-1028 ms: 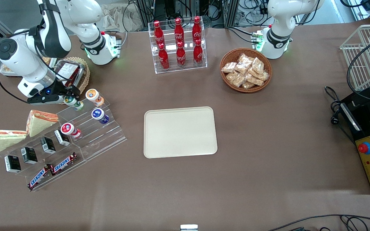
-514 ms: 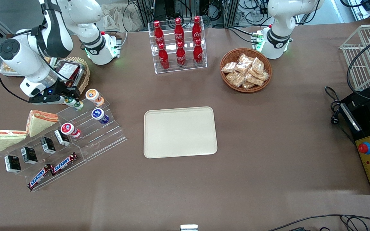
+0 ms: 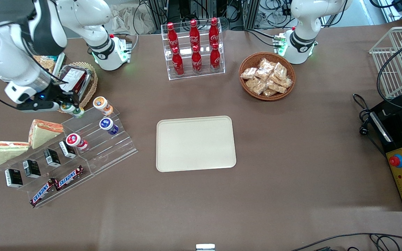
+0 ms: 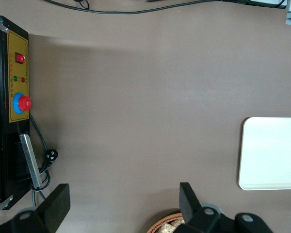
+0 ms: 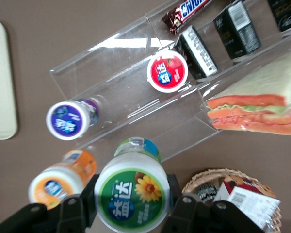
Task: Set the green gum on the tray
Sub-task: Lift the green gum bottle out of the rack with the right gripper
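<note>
While clamped, green gum (image 5: 132, 191) inside gripper (image 5: 131, 204)

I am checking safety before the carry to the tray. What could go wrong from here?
1. The hand holds the green gum near its lid only, so it may slip or tilt on the way.
2. The orange gum stands close beside it; a sideways move could knock it off the clear rack.
3. The tray lies toward the table's middle, a long carry.

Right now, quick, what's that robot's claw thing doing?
End effector: closed on the green gum, lifted just above the clear display stand, beside the orange-lidded bottle.
</note>
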Controlling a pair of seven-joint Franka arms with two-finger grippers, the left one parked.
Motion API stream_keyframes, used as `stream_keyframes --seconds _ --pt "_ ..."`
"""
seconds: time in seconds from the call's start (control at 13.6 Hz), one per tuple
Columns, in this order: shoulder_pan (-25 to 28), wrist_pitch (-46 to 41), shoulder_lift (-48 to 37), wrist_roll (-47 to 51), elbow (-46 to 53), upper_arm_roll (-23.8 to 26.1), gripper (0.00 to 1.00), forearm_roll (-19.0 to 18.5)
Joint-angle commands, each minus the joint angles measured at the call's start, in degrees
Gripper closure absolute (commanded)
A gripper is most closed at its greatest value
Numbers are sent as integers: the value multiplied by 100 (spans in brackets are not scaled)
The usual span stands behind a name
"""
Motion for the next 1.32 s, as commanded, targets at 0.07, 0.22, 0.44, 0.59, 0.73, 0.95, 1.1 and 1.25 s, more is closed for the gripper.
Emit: stream_keyframes --seconds 0.07,0.22,0.44,0.59,0.73,0.95,1.1,1.25 --pt "45 -1797 908 58 2217 -14 54 118" --pt "115 -2520 1251 180 3229 -6 54 118" --pt "562 -2663 1481 1073 3699 12 54 301" --pt "1254 -2558 1700 2250 3752 12 54 391" --pt "1967 -2356 2121 3514 4137 3 54 399" --pt "2759 -2023 2649 4994 4499 3 54 391" --pt "3050 -1576 2799 5427 4456 -5 54 399" --pt "3252 -1319 3028 5585 4281 -6 54 399"
